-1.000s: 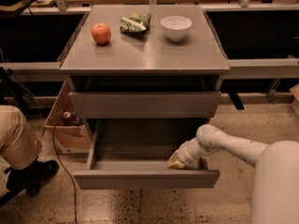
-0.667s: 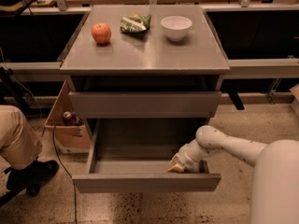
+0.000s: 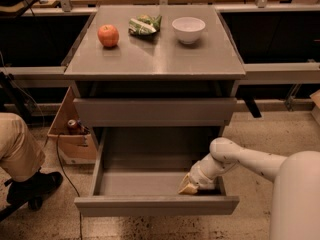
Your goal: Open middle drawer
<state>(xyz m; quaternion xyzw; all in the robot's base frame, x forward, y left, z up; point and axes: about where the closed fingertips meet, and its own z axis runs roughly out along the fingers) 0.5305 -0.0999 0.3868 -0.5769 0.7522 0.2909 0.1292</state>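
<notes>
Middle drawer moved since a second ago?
Yes. The middle drawer has slid farther out, toward the camera and away from the fixed cabinet top. The gripper sits inside it by the front right corner.

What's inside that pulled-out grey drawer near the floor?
The wide, shallow grey middle drawer shows a bare grey floor and the robot's gripper at its front right corner. The spot beneath the gripper is covered.

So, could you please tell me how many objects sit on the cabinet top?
3: apple at left, snack bag in the middle, white bowl at right; none seems hidden. The gripper is inside the pulled-out drawer.
</notes>
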